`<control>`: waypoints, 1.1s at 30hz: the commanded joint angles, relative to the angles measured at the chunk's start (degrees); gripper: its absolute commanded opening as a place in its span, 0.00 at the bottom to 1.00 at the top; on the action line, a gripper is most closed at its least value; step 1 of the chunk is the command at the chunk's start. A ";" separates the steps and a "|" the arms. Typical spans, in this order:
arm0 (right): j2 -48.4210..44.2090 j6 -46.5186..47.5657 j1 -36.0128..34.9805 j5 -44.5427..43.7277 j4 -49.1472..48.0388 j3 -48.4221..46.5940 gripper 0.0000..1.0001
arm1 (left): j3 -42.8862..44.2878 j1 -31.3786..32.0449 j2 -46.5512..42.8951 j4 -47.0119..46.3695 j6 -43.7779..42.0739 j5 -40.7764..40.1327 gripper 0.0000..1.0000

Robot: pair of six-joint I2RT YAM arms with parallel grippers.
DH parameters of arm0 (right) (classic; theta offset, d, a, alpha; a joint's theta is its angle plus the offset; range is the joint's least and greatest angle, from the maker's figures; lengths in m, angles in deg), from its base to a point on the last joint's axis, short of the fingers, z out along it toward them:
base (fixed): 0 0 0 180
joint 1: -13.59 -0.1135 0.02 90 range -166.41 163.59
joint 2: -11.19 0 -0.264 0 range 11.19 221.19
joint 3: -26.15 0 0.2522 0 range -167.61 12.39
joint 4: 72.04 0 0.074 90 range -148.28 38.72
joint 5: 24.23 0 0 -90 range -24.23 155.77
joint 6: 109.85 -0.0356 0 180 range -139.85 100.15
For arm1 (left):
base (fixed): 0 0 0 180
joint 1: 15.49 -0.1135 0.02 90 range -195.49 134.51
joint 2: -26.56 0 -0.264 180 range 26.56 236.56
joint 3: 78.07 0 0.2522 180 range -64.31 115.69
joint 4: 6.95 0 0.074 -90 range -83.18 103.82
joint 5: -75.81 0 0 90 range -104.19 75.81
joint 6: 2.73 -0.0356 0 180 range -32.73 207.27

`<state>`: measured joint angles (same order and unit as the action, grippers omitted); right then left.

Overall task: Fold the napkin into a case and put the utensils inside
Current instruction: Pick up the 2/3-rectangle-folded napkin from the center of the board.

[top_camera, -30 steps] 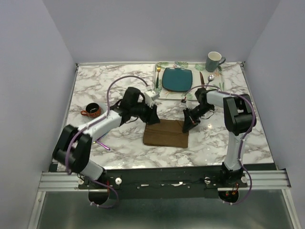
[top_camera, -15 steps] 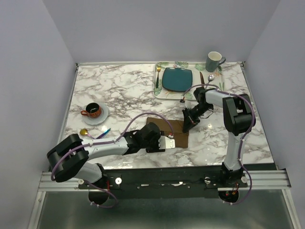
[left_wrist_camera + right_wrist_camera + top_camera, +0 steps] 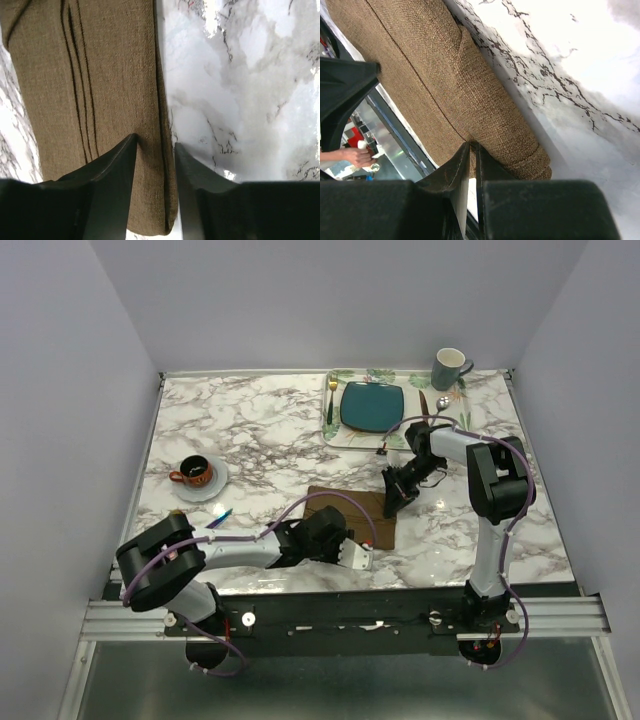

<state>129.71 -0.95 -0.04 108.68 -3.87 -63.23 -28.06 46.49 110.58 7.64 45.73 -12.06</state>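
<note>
— How does the napkin (image 3: 382, 532) (image 3: 100, 75) (image 3: 445, 75) lie?
— It is folded into a flat brown rectangle of coarse weave. Its layered edges run along one side, and it rests on the marble surface (image 3: 260, 430).
— And the utensils (image 3: 220, 514)?
— A fork, a knife and a spoon lie by the teal plate, and a slim blue-purple iridescent piece shows. It lies flat, well left of the napkin.

In the top view the near left part of the napkin (image 3: 382, 530) is covered by the left arm (image 3: 320, 538), the utensils (image 3: 218, 512) by the saucer (image 3: 222, 480) are shown too small to be told apart, and in both wrist views the cloth is cut off by the picture's edges.
</note>
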 commanded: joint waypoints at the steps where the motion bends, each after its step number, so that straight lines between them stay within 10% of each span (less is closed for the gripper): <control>1: 1.63 2.55 -0.26 -5.21 -1.41 -0.67 0.18 | 1.89 0.95 4.74 6.38 -2.32 -0.11 0.32; 8: 0.40 2.90 -0.78 -5.21 -1.50 1.52 0.18 | 3.74 0.87 3.69 13.32 -2.32 4.36 0.01; 20: -3.12 4.13 -1.66 -5.21 -2.12 6.27 0.18 | 14.01 -1.06 2.63 28.62 5.06 18.69 0.00; 33: -1.63 4.84 -2.02 -5.83 -1.06 3.72 0.18 | 38.70 -19.43 20.10 47.51 7.34 43.74 0.00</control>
<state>127.00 1.32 -1.87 108.31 -3.30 -58.49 3.90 31.58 124.73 46.08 51.61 19.28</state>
